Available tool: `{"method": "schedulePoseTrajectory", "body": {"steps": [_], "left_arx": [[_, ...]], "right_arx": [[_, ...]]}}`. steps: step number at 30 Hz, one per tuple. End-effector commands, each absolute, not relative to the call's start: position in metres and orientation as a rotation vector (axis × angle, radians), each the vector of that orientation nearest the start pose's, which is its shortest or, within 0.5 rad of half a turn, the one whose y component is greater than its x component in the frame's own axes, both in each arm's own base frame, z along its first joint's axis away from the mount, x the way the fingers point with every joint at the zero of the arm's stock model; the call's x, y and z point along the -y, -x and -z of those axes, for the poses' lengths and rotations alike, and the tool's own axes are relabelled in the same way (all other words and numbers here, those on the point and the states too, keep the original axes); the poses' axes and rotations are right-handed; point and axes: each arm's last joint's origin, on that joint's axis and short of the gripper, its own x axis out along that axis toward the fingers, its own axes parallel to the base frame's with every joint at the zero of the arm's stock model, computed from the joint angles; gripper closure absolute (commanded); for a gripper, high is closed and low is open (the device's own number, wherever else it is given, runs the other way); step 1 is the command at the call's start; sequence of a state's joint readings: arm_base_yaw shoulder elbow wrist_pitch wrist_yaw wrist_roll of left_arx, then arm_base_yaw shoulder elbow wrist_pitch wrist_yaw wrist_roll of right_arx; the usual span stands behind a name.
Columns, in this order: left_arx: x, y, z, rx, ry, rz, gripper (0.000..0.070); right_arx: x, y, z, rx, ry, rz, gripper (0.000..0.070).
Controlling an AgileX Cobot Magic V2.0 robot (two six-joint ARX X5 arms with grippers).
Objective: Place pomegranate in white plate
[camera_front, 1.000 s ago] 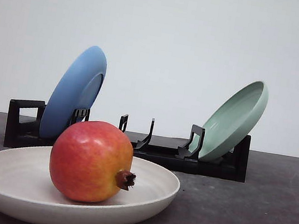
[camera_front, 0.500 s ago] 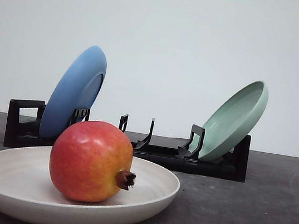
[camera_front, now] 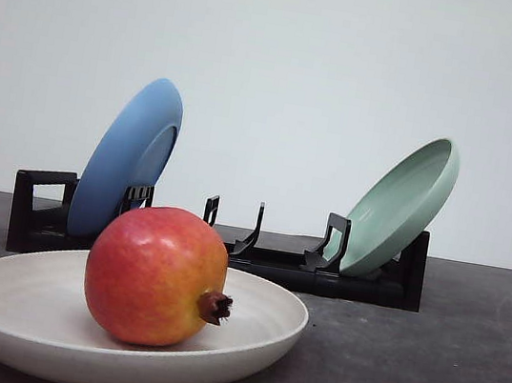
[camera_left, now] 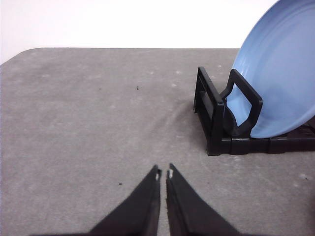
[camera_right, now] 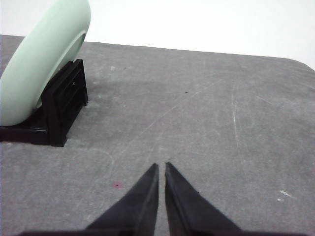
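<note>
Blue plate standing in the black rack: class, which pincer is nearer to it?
Left. The left pincer, shut, sits over grey table beside the rack end holding the round blue plate. The right pincer, shut, sits beside the opposite end, by the mint-green plate.

pomegranate [camera_front: 155, 276] rests in white plate [camera_front: 16, 310]

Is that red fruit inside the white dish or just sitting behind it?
Inside. The pomegranate rests on the white plate's inner surface, the near rim crossing in front of its base, crown nub pointing right.

red-yellow pomegranate [camera_front: 155, 276], off-white plate [camera_front: 8, 299], black rack [camera_front: 367, 287]
</note>
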State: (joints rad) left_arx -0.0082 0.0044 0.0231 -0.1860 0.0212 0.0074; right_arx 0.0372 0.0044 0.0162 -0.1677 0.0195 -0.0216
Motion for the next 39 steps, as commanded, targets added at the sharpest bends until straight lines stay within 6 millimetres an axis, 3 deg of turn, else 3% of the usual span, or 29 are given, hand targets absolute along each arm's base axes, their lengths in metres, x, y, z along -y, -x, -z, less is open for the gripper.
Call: {"method": "schedulePoseTrajectory", "body": {"steps": [1,39], "left_arx": [[0.0014,-0.0956,-0.1493,-0.178,-0.013,0.029,0.07],[0.0014,-0.0956,-0.1493,-0.178,-0.013,0.029,0.07]], "right_arx": [[-0.003,-0.0962,-0.1515,-0.151,0.023,-0.019,0.0678],[-0.003,-0.0962,-0.1515,-0.151,0.023,-0.019,0.0678]]}}
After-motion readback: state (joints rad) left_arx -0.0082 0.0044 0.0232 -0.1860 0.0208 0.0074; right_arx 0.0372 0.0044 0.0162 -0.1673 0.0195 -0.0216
